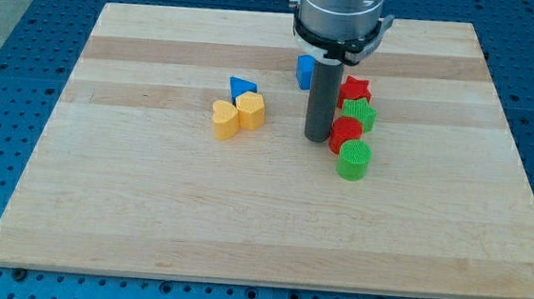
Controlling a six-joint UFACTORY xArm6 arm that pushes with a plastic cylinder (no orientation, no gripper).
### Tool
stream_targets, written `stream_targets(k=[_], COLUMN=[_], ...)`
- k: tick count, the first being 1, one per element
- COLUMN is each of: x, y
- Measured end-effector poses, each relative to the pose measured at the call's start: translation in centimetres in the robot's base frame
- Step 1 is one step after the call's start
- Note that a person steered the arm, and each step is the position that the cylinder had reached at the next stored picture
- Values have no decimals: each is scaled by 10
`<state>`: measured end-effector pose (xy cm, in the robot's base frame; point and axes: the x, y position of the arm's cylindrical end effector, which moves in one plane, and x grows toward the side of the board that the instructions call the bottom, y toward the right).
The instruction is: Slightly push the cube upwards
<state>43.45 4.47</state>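
The blue cube sits on the wooden board near the view's top centre, partly hidden behind my rod. My tip rests on the board below the cube and a little to its right, apart from it. Just right of the tip stands a column of blocks: a red star, a green block, a red round block touching or nearly touching the rod, and a green round block.
Left of the tip lie a blue triangle, a yellow block and a yellow heart, clustered together. The board lies on a blue perforated table.
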Motion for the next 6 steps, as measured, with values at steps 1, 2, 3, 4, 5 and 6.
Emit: stream_targets(k=[1,2,3,4,5,6], x=[-5,-9,-10,-10,-8,-6], y=[0,2,2,0,4,-7])
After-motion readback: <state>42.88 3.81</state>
